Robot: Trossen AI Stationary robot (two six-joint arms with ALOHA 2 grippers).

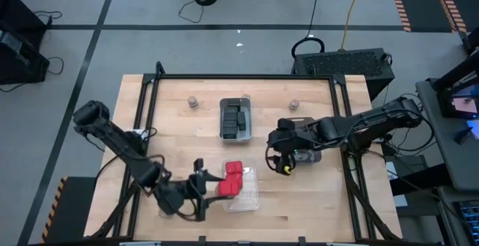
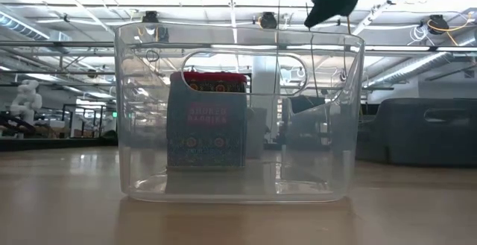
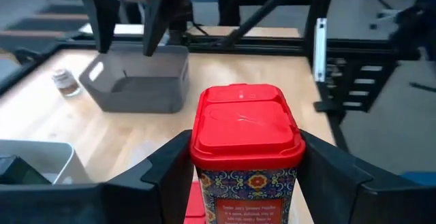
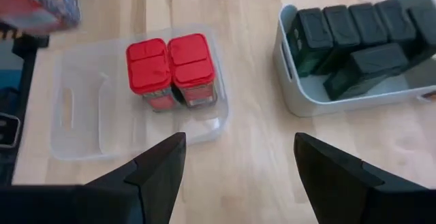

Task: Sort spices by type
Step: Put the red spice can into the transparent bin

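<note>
Left gripper (image 3: pixel 245 176): clamped on a red spice block (image 3: pixel 244 149), at 7 o'clock over the table (image 1: pixel 187 134), above the clear tray (image 1: pixel 251 197). Tray holds two red blocks (image 4: pixel 170 71). Right gripper (image 4: pixel 238 166): spread wide, empty, just right of centre. Grey tray (image 1: pixel 236 119), centre: black blocks (image 4: pixel 354 37). Two jars (image 1: pixel 192 102) at 12 o'clock

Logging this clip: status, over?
Left hand shut on red spice tin, above clear tray. Right hand open, empty. Two red tins already in tray. Nothing blocking.

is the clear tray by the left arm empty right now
No, two red-lidded spice containers stand side by side inside the clear tray.
</note>
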